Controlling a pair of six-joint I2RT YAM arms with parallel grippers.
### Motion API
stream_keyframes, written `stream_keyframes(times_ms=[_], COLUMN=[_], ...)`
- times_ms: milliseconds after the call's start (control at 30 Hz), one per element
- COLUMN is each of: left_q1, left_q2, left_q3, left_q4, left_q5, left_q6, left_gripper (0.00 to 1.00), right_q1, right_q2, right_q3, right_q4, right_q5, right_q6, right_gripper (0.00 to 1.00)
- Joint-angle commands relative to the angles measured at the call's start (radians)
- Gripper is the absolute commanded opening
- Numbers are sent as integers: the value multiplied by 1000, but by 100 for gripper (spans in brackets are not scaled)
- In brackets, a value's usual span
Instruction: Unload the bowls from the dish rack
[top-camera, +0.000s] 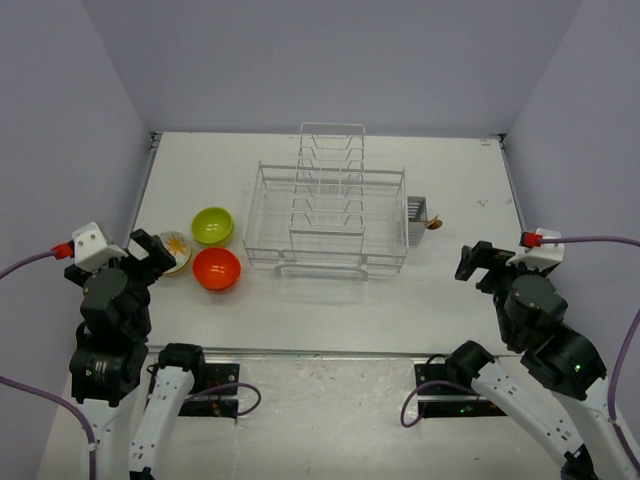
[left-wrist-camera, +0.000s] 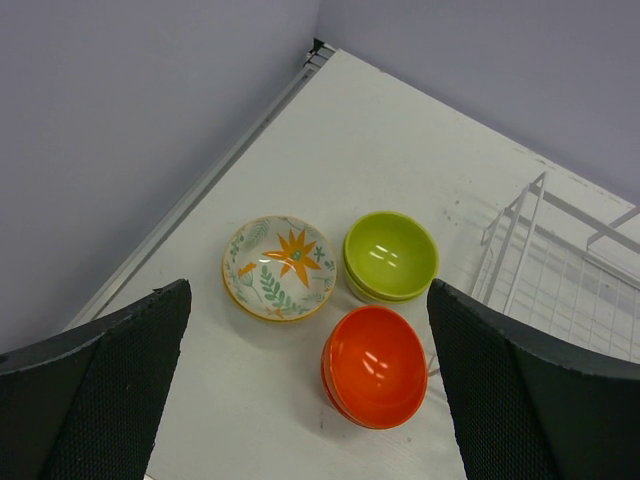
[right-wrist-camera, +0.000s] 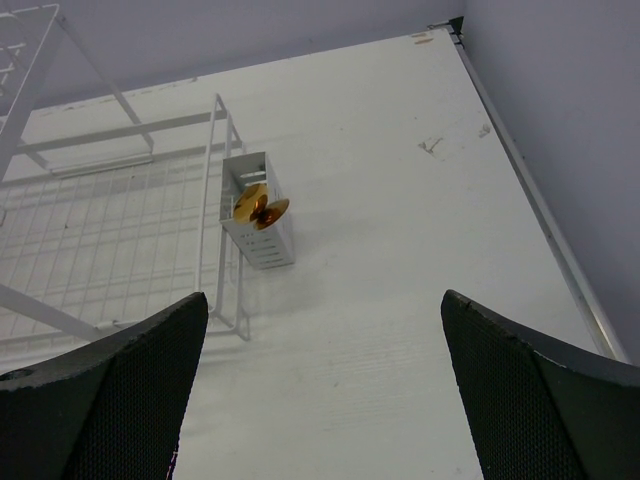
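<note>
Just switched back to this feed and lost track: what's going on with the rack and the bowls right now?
The dish rack looks empty of bowls. A flower-patterned bowl, a lime-green bowl and an orange-red bowl sit on the table to its left, below the left gripper, whose jaws are open and hold nothing. The right gripper hovers near the cutlery cup on the rack's right side, jaws open and empty too.

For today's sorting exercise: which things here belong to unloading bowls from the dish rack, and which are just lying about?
Belong to the job:
dish rack
green bowl
orange bowl
flower-patterned bowl

Just lying about:
cutlery cup on the rack's side
gold-coloured items inside it
</note>
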Motion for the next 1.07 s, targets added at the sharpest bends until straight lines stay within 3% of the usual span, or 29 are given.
stream_keyframes(times_ms=[0,1033], left_q1=[-8,-26], left_q2=[17,36], left_q3=[-12,-1], left_q4=[49,62], left_q5=[-4,-32], left_q6=[29,32], left_gripper=[100,100], right_q1=[0,0], right_q2=[14,53], right_q3=[7,17], right_q4=[39,25], right_q5=[31,44], right_q6=[-7,-3], right_gripper=[99,99])
